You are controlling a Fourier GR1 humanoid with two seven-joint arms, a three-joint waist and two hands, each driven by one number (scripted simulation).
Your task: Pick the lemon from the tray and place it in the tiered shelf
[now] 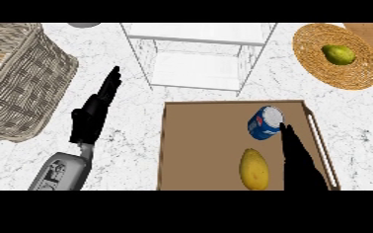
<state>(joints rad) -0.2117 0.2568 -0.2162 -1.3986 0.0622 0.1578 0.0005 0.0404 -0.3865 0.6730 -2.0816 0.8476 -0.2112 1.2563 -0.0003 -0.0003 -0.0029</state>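
The long yellow lemon [253,169] lies flat near the front of the brown tray [204,143]. Nothing holds it, so it has not been picked up. Just beside it, on its right, is the robot's black right hand [297,158]. Its fingers [285,129] are straight and pressed together, pointing away from the robot. They are not curled round the lemon. I think the hand is there so it can close on the can next.

A blue and white can [264,123] stands upright behind the lemon, close to the fingertips. The hand could bump it.

Behind the tray stands the white tiered shelf [197,54], where the lemon must go.

The black left hand [93,113] rests open on the white marble desk [124,143], left of the tray, fingers straight. Farther left is a woven basket [29,79]. Far right, a green fruit [338,54] sits on a round straw mat [320,69].
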